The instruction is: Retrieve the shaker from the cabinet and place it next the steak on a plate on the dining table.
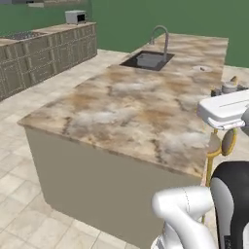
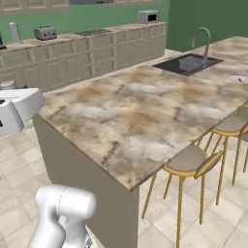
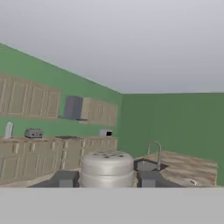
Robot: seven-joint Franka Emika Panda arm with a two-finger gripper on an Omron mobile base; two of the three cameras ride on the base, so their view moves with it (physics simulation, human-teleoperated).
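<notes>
My gripper (image 3: 107,180) is shut on the shaker (image 3: 107,168), a small grey body with a holed cap that stands between the two dark fingertips (image 3: 65,178). In the left base view the shaker (image 1: 228,88) sticks up from my white hand beyond the right edge of the dining table (image 1: 136,107). In the right base view the shaker (image 2: 7,85) is off the table's near left corner. The plate (image 1: 202,68) lies far down the marbled top, to the right of the sink; the steak on it is too small to make out. The cabinets are along the green wall.
A black sink (image 1: 147,60) with a tall faucet (image 1: 160,36) sits at the table's far end. Yellow-legged stools (image 2: 191,162) line its right side. A long row of beige drawer units (image 2: 97,53) with a toaster (image 2: 44,33) and microwave (image 2: 147,17) runs along the green wall.
</notes>
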